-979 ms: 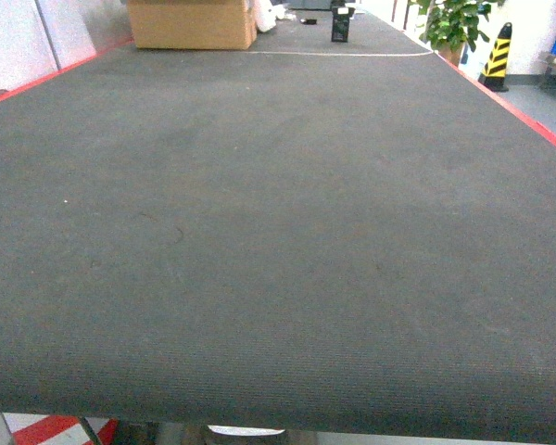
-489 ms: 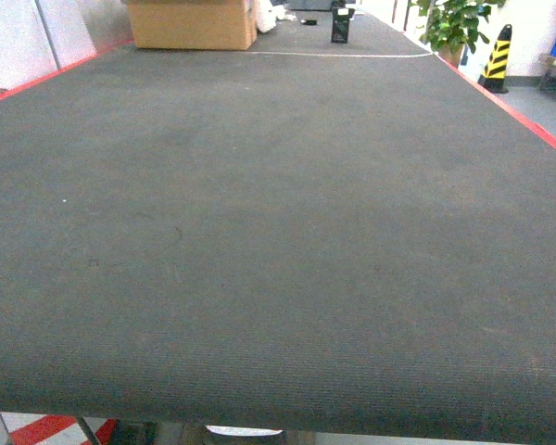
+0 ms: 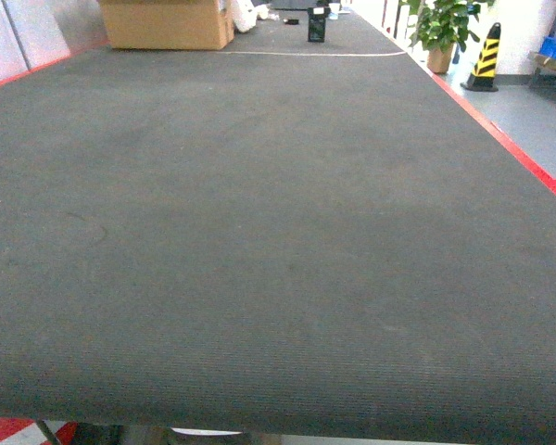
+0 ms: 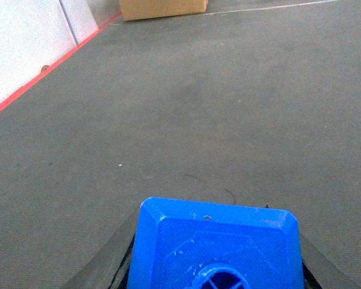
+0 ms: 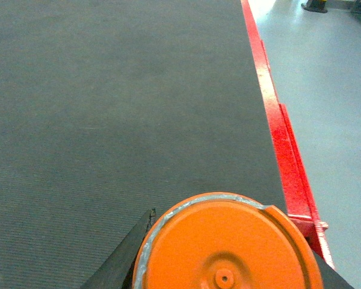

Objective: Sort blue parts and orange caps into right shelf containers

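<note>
Both arms loaded, shelf just in sight at the far right.

The left gripper (image 4: 216,265) is clenched on a blue part (image 4: 216,244) and the right gripper (image 5: 228,259) on an orange cap (image 5: 228,247), each lifted off the mat (image 3: 278,232), presumably for carrying to the crates. The ribbed grey mat is red-edged; a cardboard box (image 3: 162,23) sits at its far left, with a plant (image 3: 437,23) and striped cone (image 3: 486,51) beyond its right side.

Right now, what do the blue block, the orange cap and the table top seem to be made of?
Blue block: probably moulded plastic, smooth, slightly glossy, bevelled edges. Orange cap: looks like plastic, satin sheen, moulded centre nub. Table top: dark grey ribbed mat, matte, possibly rubber.
</note>
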Tool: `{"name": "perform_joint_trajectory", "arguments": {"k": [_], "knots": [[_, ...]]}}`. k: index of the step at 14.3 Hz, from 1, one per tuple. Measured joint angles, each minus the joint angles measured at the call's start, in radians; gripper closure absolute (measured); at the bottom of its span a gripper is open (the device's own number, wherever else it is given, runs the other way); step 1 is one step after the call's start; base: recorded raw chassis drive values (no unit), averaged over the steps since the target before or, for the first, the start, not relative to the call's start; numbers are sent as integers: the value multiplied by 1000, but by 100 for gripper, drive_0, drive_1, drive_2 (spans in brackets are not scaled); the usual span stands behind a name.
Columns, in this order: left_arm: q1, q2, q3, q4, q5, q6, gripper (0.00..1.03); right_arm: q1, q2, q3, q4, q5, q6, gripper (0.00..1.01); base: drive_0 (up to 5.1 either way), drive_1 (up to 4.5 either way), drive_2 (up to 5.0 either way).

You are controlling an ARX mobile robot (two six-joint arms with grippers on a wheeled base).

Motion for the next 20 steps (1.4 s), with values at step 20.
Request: {"name": "perform_joint_trajectory", "arguments": {"k": [20], "knots": [[0, 2, 0, -2, 2, 0, 58, 0, 0, 1, -1, 1, 0, 57, 304, -143, -143]]}}
